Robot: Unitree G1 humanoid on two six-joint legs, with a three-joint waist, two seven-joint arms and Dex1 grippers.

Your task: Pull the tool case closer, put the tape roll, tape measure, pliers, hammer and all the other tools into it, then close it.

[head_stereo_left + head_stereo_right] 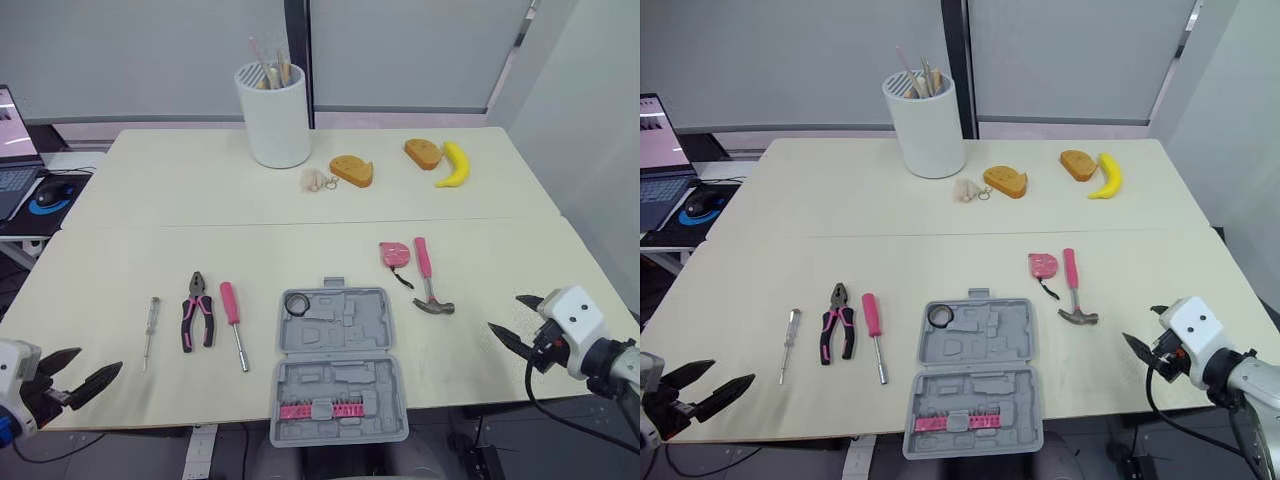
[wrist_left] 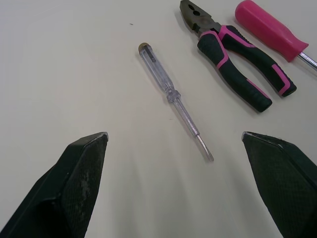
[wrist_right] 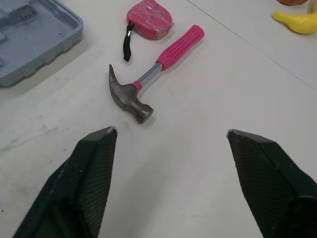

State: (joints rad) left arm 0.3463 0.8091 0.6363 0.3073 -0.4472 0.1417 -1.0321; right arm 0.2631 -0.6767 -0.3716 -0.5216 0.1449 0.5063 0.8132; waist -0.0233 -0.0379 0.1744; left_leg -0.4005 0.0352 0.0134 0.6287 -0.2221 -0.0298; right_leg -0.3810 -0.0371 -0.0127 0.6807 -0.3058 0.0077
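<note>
The grey tool case lies open at the table's front middle, with a black tape roll in its far left corner. To its right lie the pink tape measure and the pink-handled hammer. On its left are the pliers, a pink screwdriver and a clear tester screwdriver. My left gripper hovers open over the table's front left part, pointed at the tester screwdriver. Open too, my right gripper hangs at the front right, short of the hammer.
A white holder with utensils stands at the back middle. Two bread pieces, a banana and a small keyring lie at the back right. A laptop sits on a side desk to the left.
</note>
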